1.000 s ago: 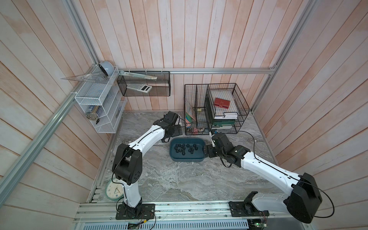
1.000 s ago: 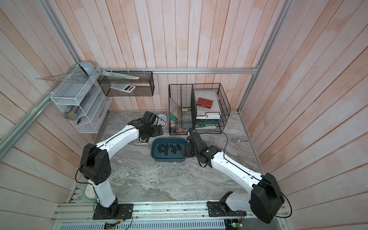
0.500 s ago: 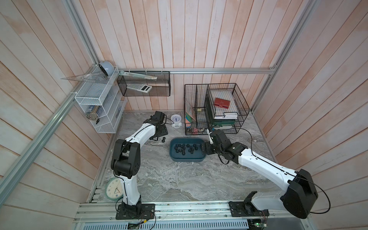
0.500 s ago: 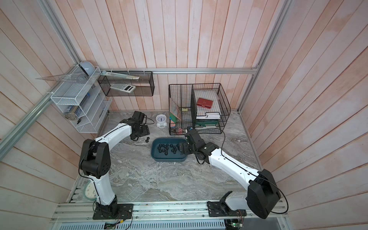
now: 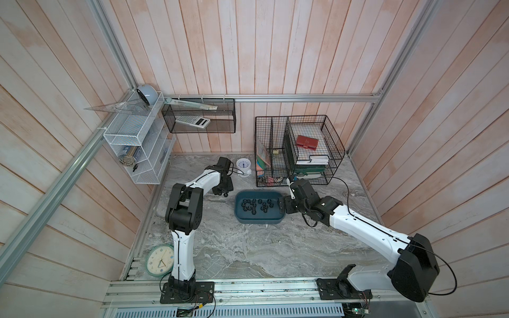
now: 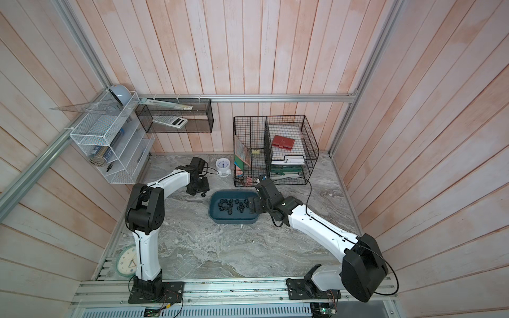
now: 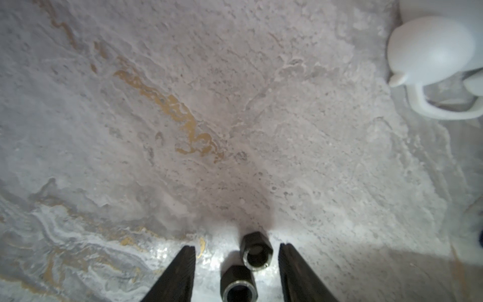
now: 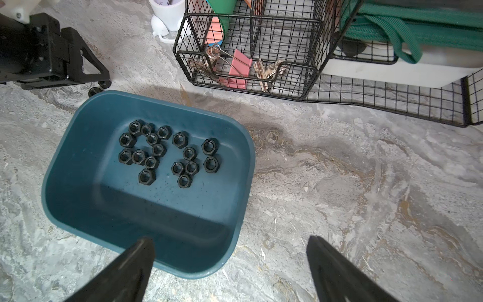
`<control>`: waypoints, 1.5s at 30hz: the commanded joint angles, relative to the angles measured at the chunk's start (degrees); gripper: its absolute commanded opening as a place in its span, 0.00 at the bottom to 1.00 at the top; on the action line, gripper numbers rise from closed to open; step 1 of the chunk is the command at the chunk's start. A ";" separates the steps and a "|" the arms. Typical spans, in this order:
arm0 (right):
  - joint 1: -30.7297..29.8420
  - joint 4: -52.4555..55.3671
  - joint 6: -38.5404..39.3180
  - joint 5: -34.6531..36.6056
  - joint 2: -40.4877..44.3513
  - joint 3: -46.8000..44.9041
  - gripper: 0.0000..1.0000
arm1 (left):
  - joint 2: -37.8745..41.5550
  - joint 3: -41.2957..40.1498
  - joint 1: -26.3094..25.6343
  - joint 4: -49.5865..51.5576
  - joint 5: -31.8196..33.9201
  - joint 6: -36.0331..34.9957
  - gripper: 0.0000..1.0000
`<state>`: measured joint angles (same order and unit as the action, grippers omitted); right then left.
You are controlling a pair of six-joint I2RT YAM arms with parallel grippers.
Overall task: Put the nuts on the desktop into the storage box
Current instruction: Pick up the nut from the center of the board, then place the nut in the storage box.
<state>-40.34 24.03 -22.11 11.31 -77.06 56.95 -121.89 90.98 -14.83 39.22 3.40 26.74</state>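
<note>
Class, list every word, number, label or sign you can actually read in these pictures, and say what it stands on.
No text can be read in any view.
Round pale green clock face: numerals too small to read.
Small white round clock: dial marks too small to read.
White calculator: keys and display too small to read.

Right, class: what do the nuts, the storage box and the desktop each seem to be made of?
Nuts: likely blackened steel; dull dark faces, crisp hex edges, threaded bores.
Storage box: moulded plastic, semi-matte teal; rounded corners, soft sheen.
Desktop: marble-look, grey with whitish and gold veins; real stone or printed laminate cannot be told.
</note>
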 commanded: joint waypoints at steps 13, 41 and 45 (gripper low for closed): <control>0.28 1.32 -0.32 1.59 -0.03 1.41 0.98 | -2.84 1.06 -0.31 0.34 -2.54 -0.85 0.27; 0.21 0.68 -2.51 0.67 6.24 -5.10 0.98 | 12.54 -0.48 -11.68 2.23 -0.49 4.86 0.19; 0.24 1.01 -2.51 0.96 8.00 -6.35 0.98 | 12.16 -1.01 -16.35 1.44 -0.19 6.84 0.19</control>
<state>-40.34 24.10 -23.99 11.75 -70.72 51.68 -110.87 90.54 -28.84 40.93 2.00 31.38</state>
